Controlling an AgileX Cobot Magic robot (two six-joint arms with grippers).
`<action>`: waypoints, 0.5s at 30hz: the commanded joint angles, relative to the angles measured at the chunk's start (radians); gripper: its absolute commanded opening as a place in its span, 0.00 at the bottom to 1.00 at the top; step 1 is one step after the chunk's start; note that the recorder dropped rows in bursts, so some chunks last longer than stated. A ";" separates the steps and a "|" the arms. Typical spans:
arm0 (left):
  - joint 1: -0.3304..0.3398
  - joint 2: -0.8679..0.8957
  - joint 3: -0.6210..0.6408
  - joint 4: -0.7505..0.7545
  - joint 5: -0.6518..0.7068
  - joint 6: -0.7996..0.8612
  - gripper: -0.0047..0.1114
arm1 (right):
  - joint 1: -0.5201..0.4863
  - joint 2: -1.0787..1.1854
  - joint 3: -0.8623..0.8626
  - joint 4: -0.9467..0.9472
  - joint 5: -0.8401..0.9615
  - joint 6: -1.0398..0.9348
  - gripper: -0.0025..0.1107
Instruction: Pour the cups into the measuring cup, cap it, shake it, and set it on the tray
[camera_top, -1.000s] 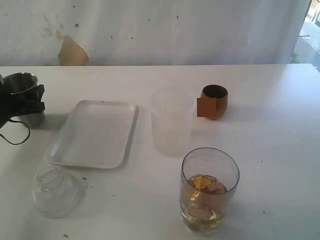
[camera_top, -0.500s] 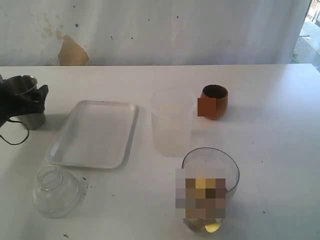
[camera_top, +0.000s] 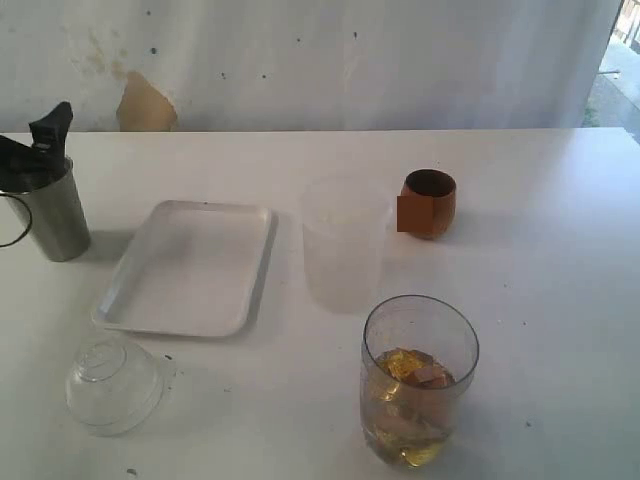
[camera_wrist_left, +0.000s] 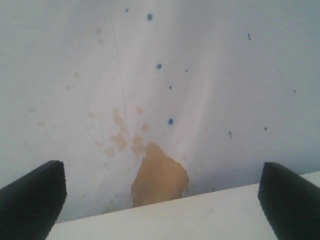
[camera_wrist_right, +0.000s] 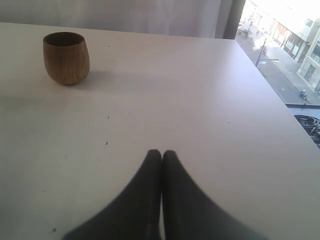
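left end effector (camera_top: 35, 148): far left edge of the exterior view, right at the tumbler's rim; whether it touches the rim cannot be told. Its fingers (camera_wrist_left: 35, 200) stand wide apart and hold nothing; its wrist camera (camera_wrist_left: 161, 200) faces the wall.
right end effector (camera_wrist_right: 161, 156): fingers pressed together, gripping nothing, well above the bare worktop (camera_wrist_right: 210, 100); outside the exterior view.
tumbler (camera_top: 55, 215): upright at mid-left, just left of the tray and not touching it.
wooden cup (camera_top: 430, 203): upright, right of centre in the upper half, just beside the frosted cup; in the right wrist view (camera_wrist_right: 66, 57) it stands well apart from the end effector.
measuring cup (camera_top: 420, 380): upright at the lower edge, right of centre, uncapped; gold and pale pieces fill its lower half.
tray (camera_top: 190, 265): flat on the worktop, left of centre, between tumbler and frosted cup.
frosted cup (camera_top: 345, 245): upright at centre.
lid (camera_top: 112, 383): clear dome at lower left, below the tray, well apart from the measuring cup.
wall (camera_top: 350, 60): white, with a tan patch (camera_top: 147, 105) at upper left.
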 joint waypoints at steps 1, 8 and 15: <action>-0.001 -0.097 0.006 0.004 0.048 -0.050 0.89 | -0.002 -0.005 0.001 -0.004 -0.002 0.005 0.02; -0.001 -0.318 0.006 -0.015 0.331 -0.113 0.04 | -0.002 -0.005 0.001 -0.004 -0.002 0.005 0.02; -0.001 -0.559 0.006 -0.049 0.655 -0.110 0.04 | -0.002 -0.005 0.001 -0.004 -0.002 0.005 0.02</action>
